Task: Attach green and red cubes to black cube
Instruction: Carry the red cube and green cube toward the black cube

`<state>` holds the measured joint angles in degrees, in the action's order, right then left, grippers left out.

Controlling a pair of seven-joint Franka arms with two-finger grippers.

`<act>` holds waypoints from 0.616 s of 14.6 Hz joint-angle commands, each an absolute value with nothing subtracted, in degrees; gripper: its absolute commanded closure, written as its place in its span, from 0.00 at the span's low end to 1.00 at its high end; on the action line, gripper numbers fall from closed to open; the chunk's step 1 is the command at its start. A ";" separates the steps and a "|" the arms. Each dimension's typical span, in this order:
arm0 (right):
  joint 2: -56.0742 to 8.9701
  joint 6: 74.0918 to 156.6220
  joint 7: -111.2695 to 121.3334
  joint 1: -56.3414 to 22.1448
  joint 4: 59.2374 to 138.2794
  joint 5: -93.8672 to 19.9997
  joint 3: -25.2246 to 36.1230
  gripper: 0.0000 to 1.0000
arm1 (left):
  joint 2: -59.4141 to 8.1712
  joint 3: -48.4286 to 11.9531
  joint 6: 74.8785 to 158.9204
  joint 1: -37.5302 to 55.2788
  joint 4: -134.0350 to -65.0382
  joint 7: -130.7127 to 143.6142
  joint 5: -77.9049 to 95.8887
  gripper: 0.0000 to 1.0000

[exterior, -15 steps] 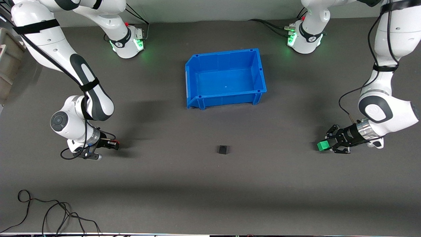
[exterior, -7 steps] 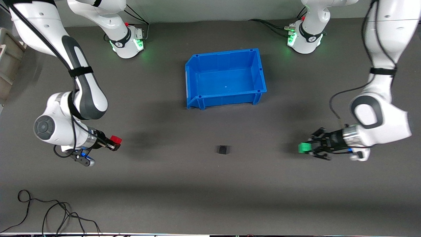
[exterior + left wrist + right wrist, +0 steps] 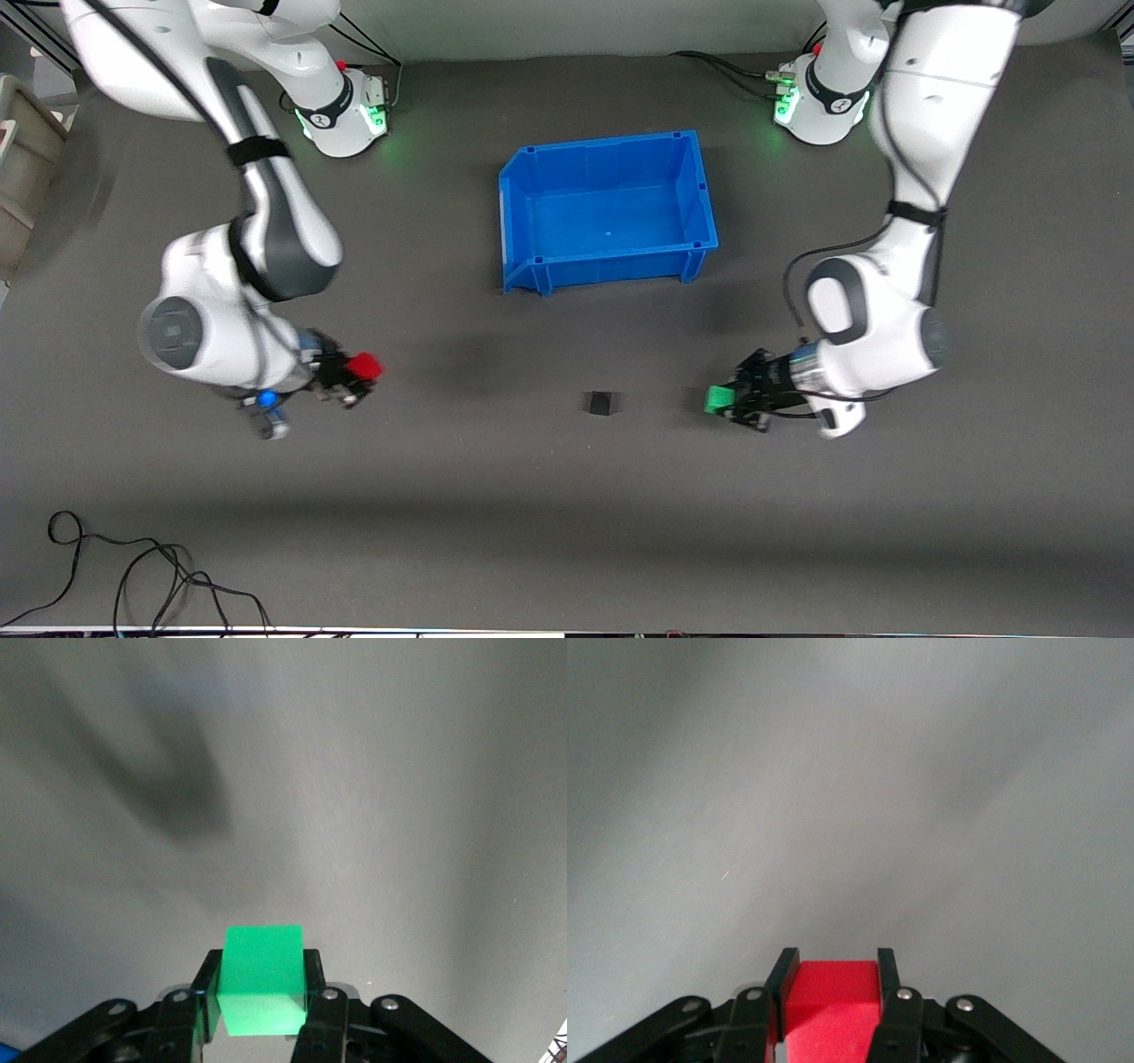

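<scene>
Presently both pickups are done: the left hand [image 3: 728,400] is clamped on the green cube [image 3: 717,400], the right hand [image 3: 354,372] on the red cube [image 3: 363,365], each above bare bench [image 3: 567,532]. Neither touches the black cube [image 3: 600,403], which lies between them, nearer the front camera than the blue bin [image 3: 532,275]. Both attachments remain. Neither wrist view shows the black cube; its mating faces cannot be made out.

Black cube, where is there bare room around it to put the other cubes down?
The black cube sits alone on the mat. Bare mat lies between it and the blue bin, and a wide strip nearer the front camera reaches to the cables. Its two sides are tighter: the left gripper brings the green cube, the right gripper the red cube.
</scene>
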<state>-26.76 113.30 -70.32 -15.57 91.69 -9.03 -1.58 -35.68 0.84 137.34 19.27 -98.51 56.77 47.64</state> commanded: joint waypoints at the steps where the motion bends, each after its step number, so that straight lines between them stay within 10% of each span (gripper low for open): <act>1: -33.12 112.41 -82.84 -17.83 82.38 -11.77 -1.05 1.00 | -42.35 1.93 138.42 23.62 -89.49 63.26 47.99 0.74; 9: -42.53 122.95 -104.40 -25.66 74.53 -11.78 -1.05 1.00 | -49.48 1.93 145.63 30.67 -84.99 77.34 47.29 0.74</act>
<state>-39.70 121.20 -100.21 -24.05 77.72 -10.72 -1.64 -47.50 0.88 145.33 29.22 -88.06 74.10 47.57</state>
